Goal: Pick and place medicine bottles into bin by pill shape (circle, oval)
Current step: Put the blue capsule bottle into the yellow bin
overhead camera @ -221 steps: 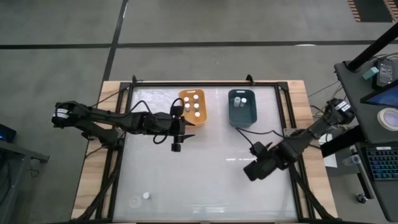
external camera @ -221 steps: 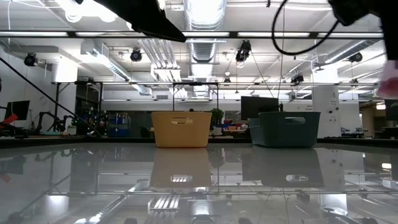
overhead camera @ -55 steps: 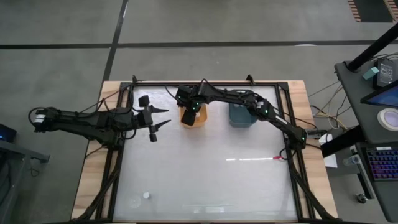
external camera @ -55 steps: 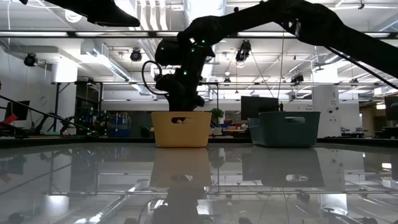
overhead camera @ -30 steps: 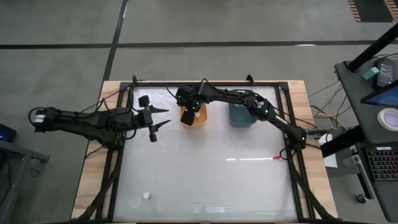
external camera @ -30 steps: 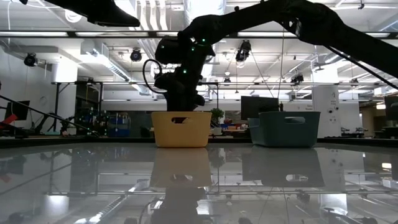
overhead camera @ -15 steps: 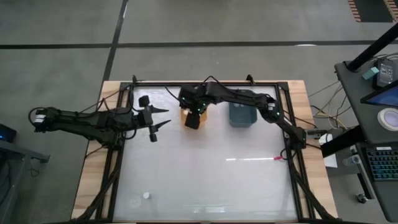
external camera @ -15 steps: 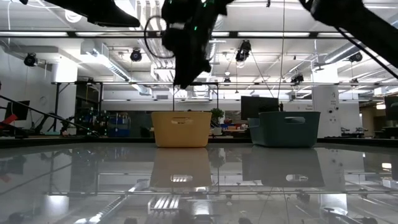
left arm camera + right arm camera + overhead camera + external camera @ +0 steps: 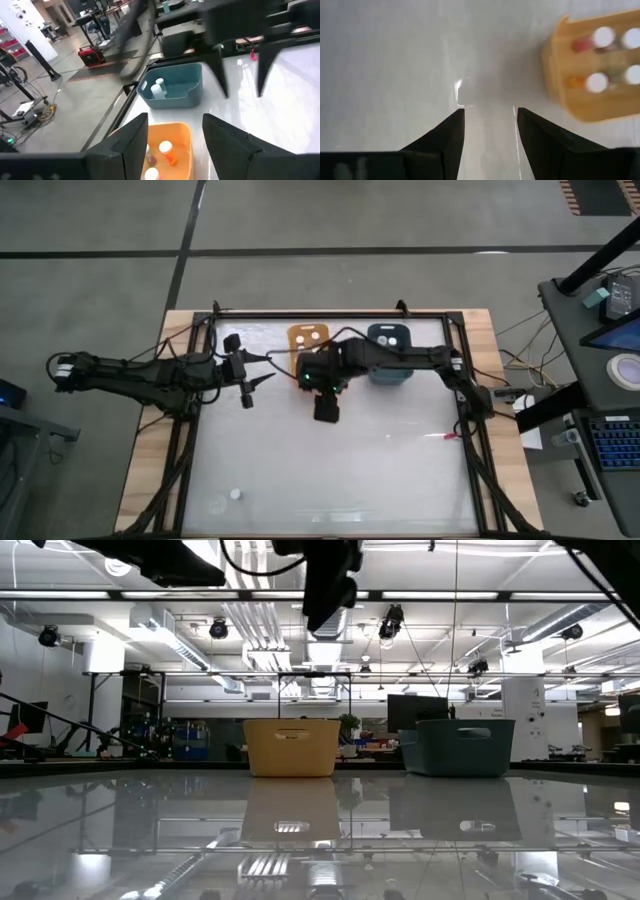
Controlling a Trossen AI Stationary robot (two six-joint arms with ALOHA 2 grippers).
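Observation:
Several white-capped medicine bottles (image 9: pixel 597 82) stand upright in the orange bin (image 9: pixel 309 335) at the table's far middle. Two more bottles (image 9: pixel 158 88) stand in the teal bin (image 9: pixel 390 370) to its right. One bottle (image 9: pixel 235 494) stands alone near the table's front left. My right gripper (image 9: pixel 326 412) is high over the bare table just in front of the orange bin; it is open and empty, as its wrist view (image 9: pixel 490 110) shows. My left gripper (image 9: pixel 262 368) waits open and empty left of the orange bin, and it also shows in its wrist view (image 9: pixel 175 117).
The low view shows the orange bin (image 9: pixel 291 747) and teal bin (image 9: pixel 458 747) side by side at the far edge, with my right gripper (image 9: pixel 330 585) well above them. The right arm (image 9: pixel 400 358) crosses over the teal bin. Bare table lies in front of the bins.
My right gripper has risen out of the orange bin and gone toward the table's near edge, still moving high over the bare table in front of the bin. The bins have stayed in place.

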